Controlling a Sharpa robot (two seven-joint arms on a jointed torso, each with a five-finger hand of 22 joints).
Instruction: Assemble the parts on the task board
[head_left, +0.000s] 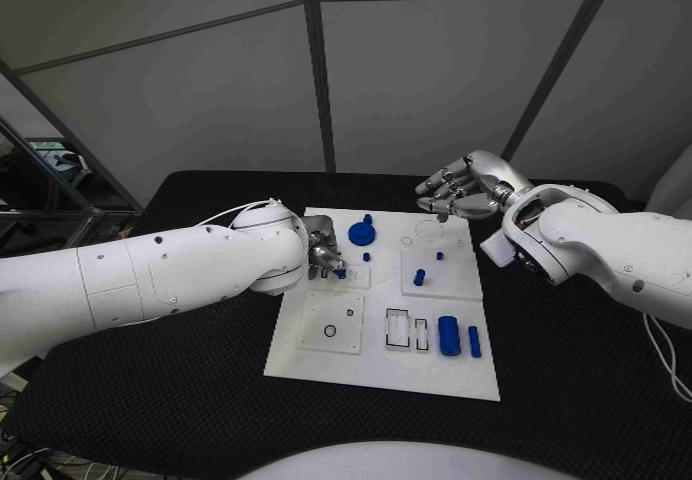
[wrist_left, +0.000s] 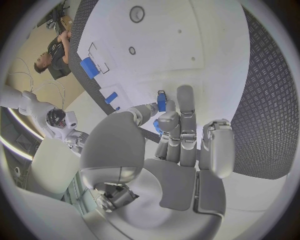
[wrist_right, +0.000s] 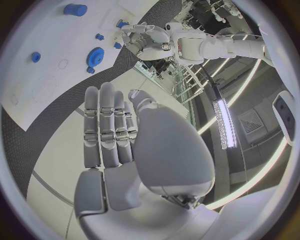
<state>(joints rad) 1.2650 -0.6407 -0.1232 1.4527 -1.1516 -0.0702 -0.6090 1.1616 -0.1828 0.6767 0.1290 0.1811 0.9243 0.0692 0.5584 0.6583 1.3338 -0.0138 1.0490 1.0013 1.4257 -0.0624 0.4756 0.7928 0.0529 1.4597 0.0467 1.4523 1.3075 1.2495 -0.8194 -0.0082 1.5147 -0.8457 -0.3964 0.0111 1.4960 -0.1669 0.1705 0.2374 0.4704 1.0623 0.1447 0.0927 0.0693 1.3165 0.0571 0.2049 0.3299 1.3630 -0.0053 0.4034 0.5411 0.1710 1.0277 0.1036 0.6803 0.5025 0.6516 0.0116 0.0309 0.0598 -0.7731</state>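
The white task board (head_left: 378, 368) lies in the middle of the black table. My left hand (head_left: 323, 257) is low over the board's left part and pinches a small blue part (wrist_left: 161, 102) between thumb and fingertip, above the board's surface (wrist_left: 206, 60). A blue gear (head_left: 361, 234) stands just beyond it, with short blue pegs (head_left: 420, 277) to its right. A blue cylinder (head_left: 449, 335) and a blue bar (head_left: 475, 341) lie near the board's front right. My right hand (head_left: 462, 188) hovers above the far right corner, its fingers (wrist_right: 107, 127) side by side and holding nothing.
Rectangular slots (head_left: 398, 328) and a round hole (head_left: 330, 330) mark the board's front plates. Black table (head_left: 577, 380) surrounds the board on all sides. In the right wrist view the gear (wrist_right: 95, 55) and my left hand (wrist_right: 147, 37) appear beyond the fingers.
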